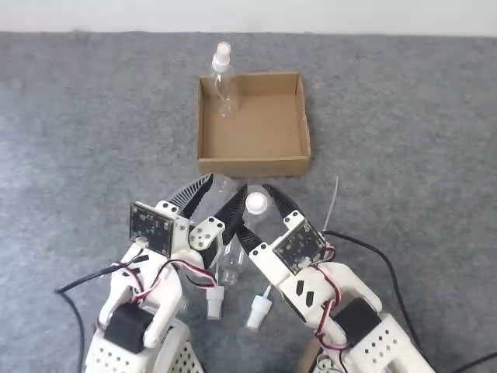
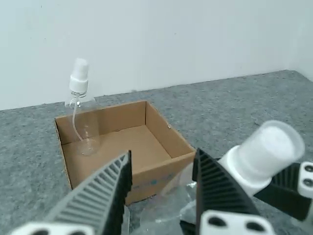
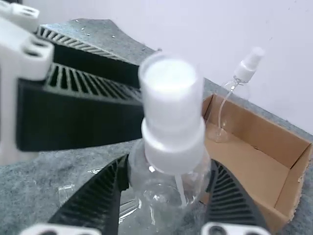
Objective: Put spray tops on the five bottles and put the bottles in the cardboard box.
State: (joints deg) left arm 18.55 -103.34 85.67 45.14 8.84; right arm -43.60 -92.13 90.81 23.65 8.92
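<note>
Brown cardboard box (image 1: 254, 165), upper centre: one clear plastic bottle with white spray top (image 1: 223, 78) stands in its upper-left corner. Second capped bottle (image 1: 255, 203), centre: clamped in right gripper (image 1: 252, 211). Left gripper (image 1: 211, 200): jaws apart. Loose white spray tops (image 1: 215, 299), lower centre: unfitted. Judged one of five boxed.

Cardboard box (image 1: 252, 128): floor bare except far-left corner, capped bottle (image 1: 223, 78) upright there. Near wall stands between box floor and both grippers. Left gripper (image 1: 227, 183) and right gripper (image 1: 251, 208), clamping second bottle (image 1: 256, 203), crowd side by side. Loose spray tops (image 1: 215, 301) on surface (image 1: 404, 155) between arms.
</note>
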